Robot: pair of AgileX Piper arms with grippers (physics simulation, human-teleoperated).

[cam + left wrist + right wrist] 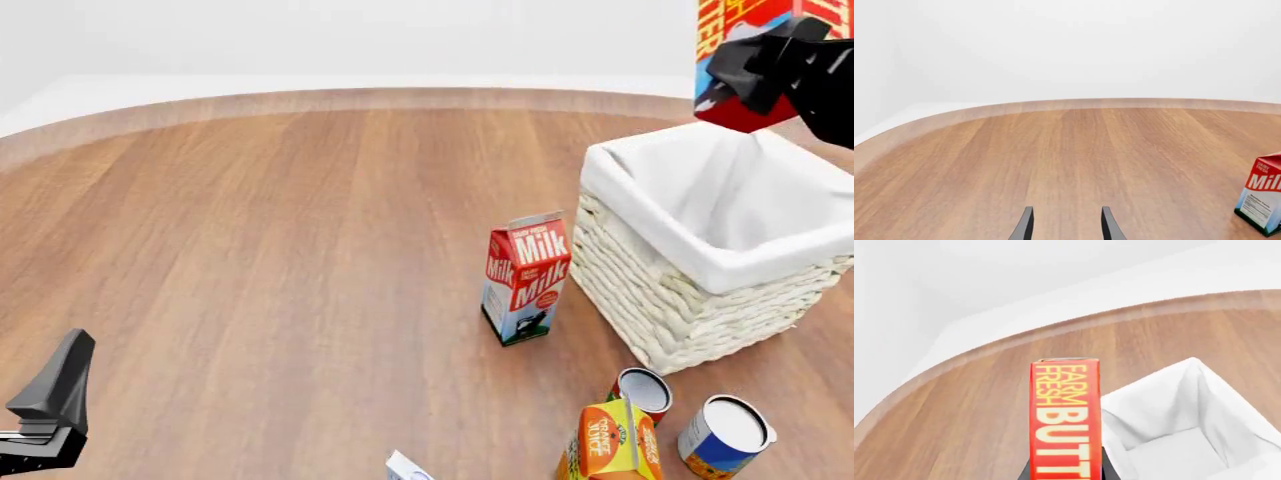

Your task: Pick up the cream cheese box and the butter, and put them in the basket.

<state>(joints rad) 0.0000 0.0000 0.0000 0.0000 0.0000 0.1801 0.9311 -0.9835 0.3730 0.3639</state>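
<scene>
Red cardboard fills the grip of my right end effector (pixel 767 70): its black fingers are clamped on the butter (pixel 1066 420), a flat-sided rectangular box printed with big white letters and yellow "FARM FRESH" above them. I hold it up in the air, above the far right part of the basket (pixel 694 290), not yet down inside it. The basket is square, its walls a coarse white wicker weave, with a smooth white cloth liner folded over the rim; from my right wrist view the liner's hollow looks bare.

My judgement is that the butter's carry is nearly over and the release is the step in hand. The next move calls for bringing the box over the middle of the opening, lowering it a little past the rim, then parting the fingers so it drops onto the cloth rather than onto the edge.

My left end effector (pixel 1066 225) hangs low over the wooden surface (pixel 1054 160), its two dark fingers apart with nothing between them.

The cream cheese box (pixel 407 467) shows only as a white and pale-blue corner at the near edge of the front view, standing well apart from the basket, so it has yet to be fetched. Just beside the basket's near left wall stands a gabled milk carton (pixel 526 278), glossy red and white. Nearer me sit an orange juice carton (pixel 610 443) and two round cans (pixel 721 437).
</scene>
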